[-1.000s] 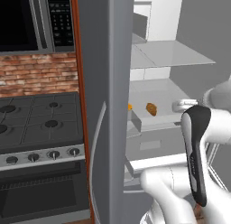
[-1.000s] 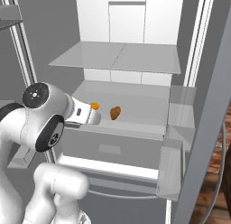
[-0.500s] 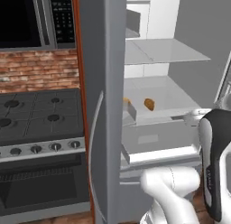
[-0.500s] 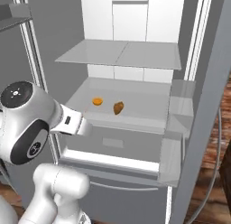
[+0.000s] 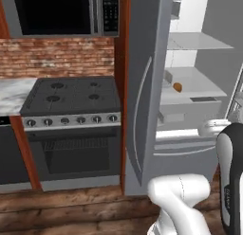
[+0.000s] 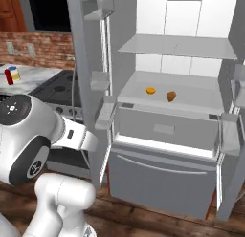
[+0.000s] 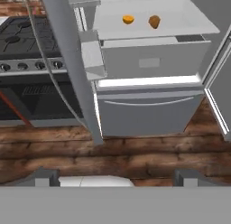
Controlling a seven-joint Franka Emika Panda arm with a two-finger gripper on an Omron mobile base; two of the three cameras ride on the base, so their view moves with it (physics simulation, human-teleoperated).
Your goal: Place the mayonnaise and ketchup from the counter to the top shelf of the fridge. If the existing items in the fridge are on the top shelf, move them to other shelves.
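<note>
Only right base: ketchup, mayonnaise on counter | tool wide

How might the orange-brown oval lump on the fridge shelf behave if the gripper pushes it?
The oval lump has a rounded shape, so it would probably roll or skid across the smooth shelf. It looks small, so it is likely light.

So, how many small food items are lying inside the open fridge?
2. An orange piece and a brown roll lie side by side, apart, on the lower shelf. The drawers could hide more.
</note>
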